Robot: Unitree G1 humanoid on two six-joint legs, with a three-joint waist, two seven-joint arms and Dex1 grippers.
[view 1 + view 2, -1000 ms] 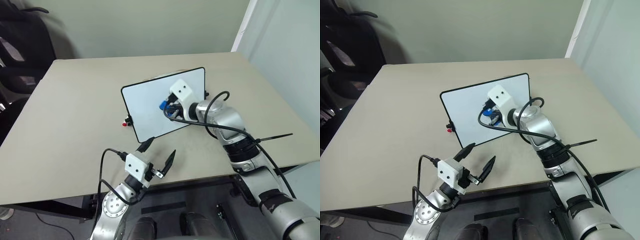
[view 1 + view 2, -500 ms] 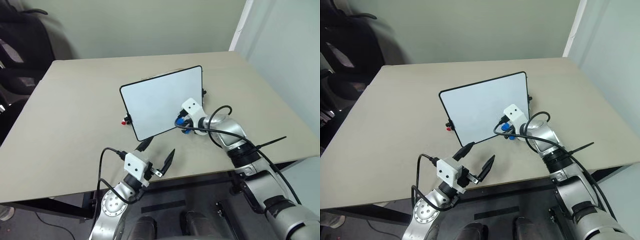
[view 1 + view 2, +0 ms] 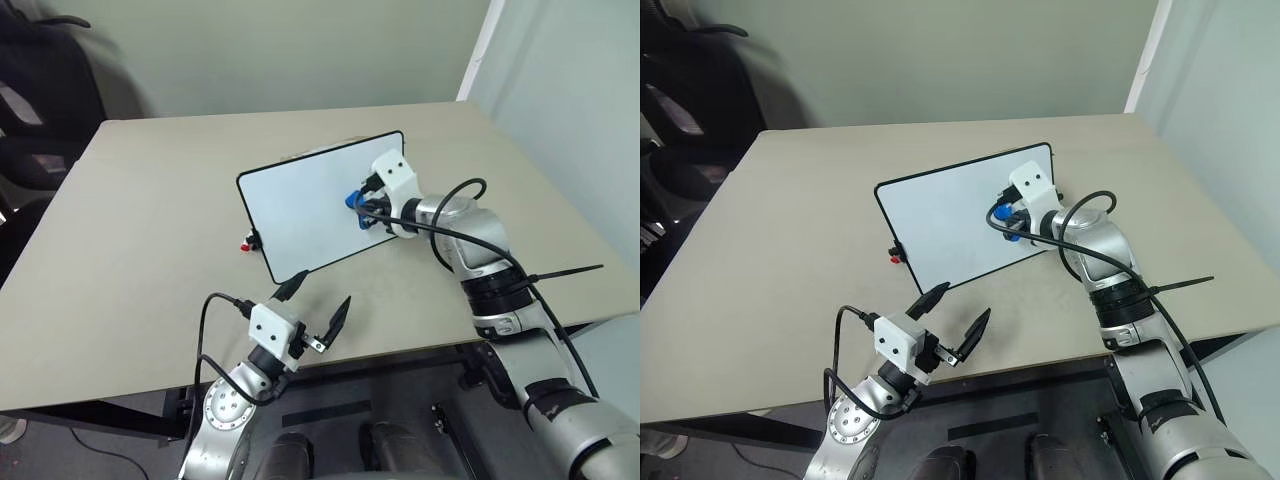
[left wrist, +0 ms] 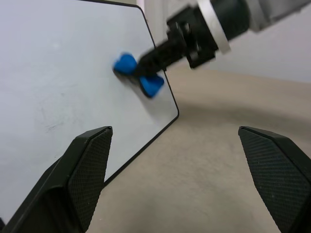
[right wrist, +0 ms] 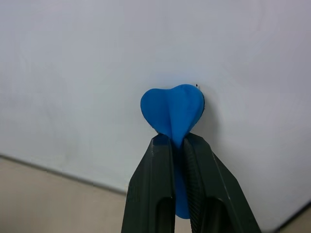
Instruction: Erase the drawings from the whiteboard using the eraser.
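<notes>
A whiteboard (image 3: 310, 207) lies on the tan table (image 3: 150, 230), a little right of the middle of the head view, turned at a slant so its long edges run up toward the right. Its white face looks clean from here; I can make out no red marks on it. A small red clip (image 3: 248, 245) sticks out at its left edge, near the lower left corner.

The right gripper (image 3: 362, 203) reaches in from the right side of the frame and sits over the board's right end. Its two black fingers (image 5: 160, 189) are pinched tight on the blue eraser (image 5: 173, 110), which bulges out past the tips and presses against the white surface close to the board's black rim. From the other arm's camera the eraser (image 4: 138, 73) shows as two blue lobes touching the board just inside its rounded corner.

The left gripper (image 3: 315, 308) hangs low in the frame, near the front edge of the table and just below the board's lower corner. Its fingers (image 4: 85, 170) are spread wide apart with nothing between them, pointing toward the board.
</notes>
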